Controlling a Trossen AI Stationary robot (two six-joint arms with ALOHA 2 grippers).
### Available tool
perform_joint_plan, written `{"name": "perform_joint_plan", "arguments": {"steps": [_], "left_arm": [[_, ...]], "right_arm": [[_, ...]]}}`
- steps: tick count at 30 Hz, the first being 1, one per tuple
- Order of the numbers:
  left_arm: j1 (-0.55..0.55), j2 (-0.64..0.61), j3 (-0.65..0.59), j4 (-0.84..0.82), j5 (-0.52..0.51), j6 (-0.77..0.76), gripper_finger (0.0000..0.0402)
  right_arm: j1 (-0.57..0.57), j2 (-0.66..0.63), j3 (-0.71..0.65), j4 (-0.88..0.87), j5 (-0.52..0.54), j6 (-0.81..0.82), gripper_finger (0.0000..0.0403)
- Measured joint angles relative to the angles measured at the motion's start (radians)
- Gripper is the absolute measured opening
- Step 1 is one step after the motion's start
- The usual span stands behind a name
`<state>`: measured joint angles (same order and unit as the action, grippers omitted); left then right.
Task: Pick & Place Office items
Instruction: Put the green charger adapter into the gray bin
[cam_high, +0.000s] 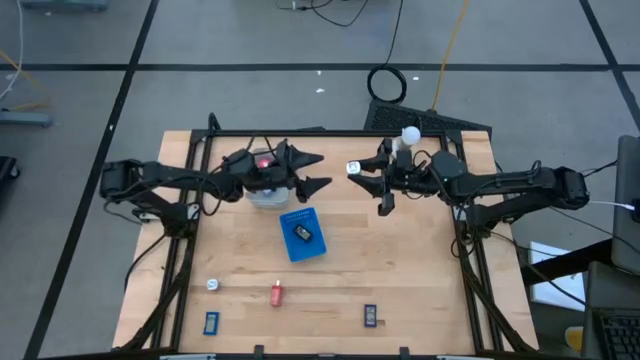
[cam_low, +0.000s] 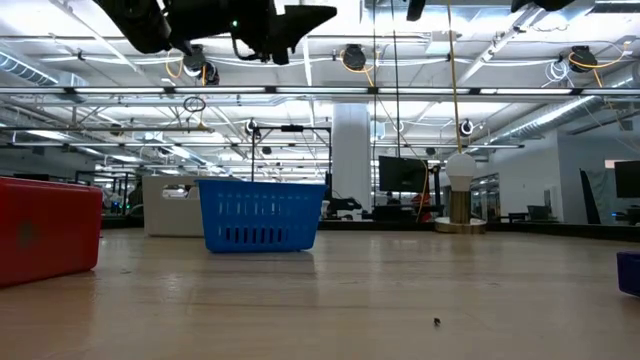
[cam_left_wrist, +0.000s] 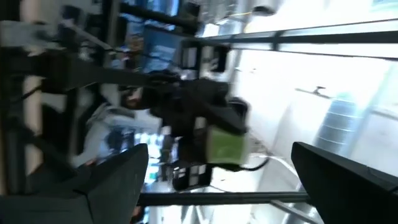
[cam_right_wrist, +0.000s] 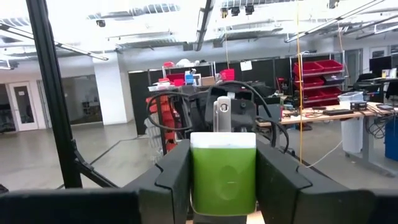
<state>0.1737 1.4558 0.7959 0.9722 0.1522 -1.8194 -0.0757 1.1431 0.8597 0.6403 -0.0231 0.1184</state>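
Note:
High over the table's far middle, my right gripper (cam_high: 360, 171) is shut on a small green office item with a white end (cam_right_wrist: 222, 171). My left gripper (cam_high: 312, 171) faces it from the left, a short way off. It is open and empty, with its two fingers (cam_left_wrist: 118, 180) spread wide. In the left wrist view the green item (cam_left_wrist: 224, 146) shows ahead, between those fingers but apart from them. A blue basket (cam_high: 303, 235) stands on the table below with a dark piece (cam_high: 303, 233) lying in it. My right gripper pinches the green item by its two opposite sides (cam_right_wrist: 198, 177) between its two fingers. The fingers come level from the table's right side. The white end (cam_right_wrist: 222, 140) sticks out past the fingertips. The item is held high, clear of the table.
Small pieces lie along the near part of the table: a white one (cam_high: 213, 285), a red one (cam_high: 277, 293), a blue one (cam_high: 211, 322) and a dark blue one (cam_high: 370, 316). A white knob on a round base (cam_high: 410, 135) stands at the far edge. A black frame rims the table.

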Motion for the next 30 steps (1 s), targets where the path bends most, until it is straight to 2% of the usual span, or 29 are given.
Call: {"name": "perform_joint_plan", "arguments": {"steps": [9,16,30], "left_arm": [[-0.005,0.011,0.0,0.019,-0.022,0.007,0.0398],[-0.013,0.011,0.0,0.014,-0.003,0.019,0.0397],[-0.039,0.011,0.0,-0.029,0.015,0.027,0.0397]], "right_arm": [[0.0,0.028,0.001,0.042,-0.004,0.029,0.0125],[0.014,0.103,0.001,0.117,-0.007,0.053,0.0125],[0.015,0.152,0.001,0.155,-0.007,0.054,0.0125]]}}
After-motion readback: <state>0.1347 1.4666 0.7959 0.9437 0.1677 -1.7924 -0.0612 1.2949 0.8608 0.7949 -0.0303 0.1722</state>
